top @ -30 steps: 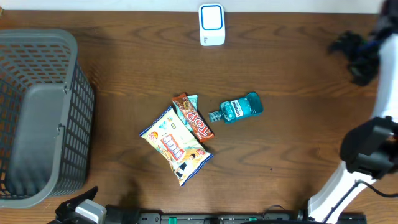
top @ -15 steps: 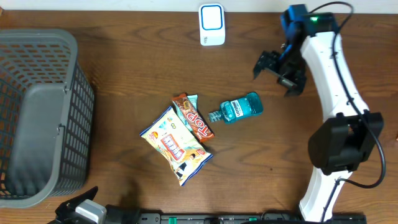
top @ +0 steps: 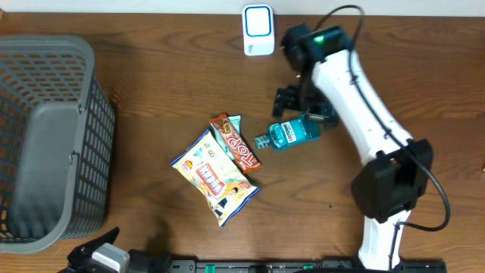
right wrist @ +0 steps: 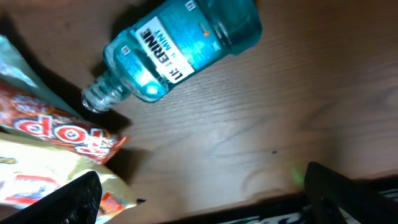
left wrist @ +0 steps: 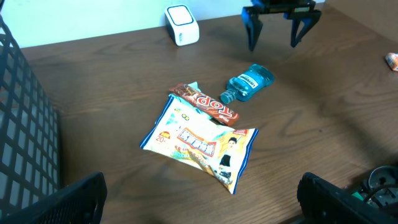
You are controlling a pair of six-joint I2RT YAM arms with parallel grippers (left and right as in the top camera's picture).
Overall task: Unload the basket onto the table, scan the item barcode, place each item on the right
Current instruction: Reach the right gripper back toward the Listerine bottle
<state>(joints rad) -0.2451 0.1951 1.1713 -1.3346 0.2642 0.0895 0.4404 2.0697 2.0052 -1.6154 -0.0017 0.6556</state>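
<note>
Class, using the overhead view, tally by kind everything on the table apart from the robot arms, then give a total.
Mouthwash bottle: 1
Snack packets: 3, the chocolate bar, the teal packet under it and the yellow bag
Grey basket: 1
White scanner: 1
Total: 6

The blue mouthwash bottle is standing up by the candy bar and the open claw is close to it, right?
Not quite. The mouthwash bottle is lying on its side, not standing up; the left wrist view shows it. It is by the candy bar, with the open right gripper close to it.
</note>
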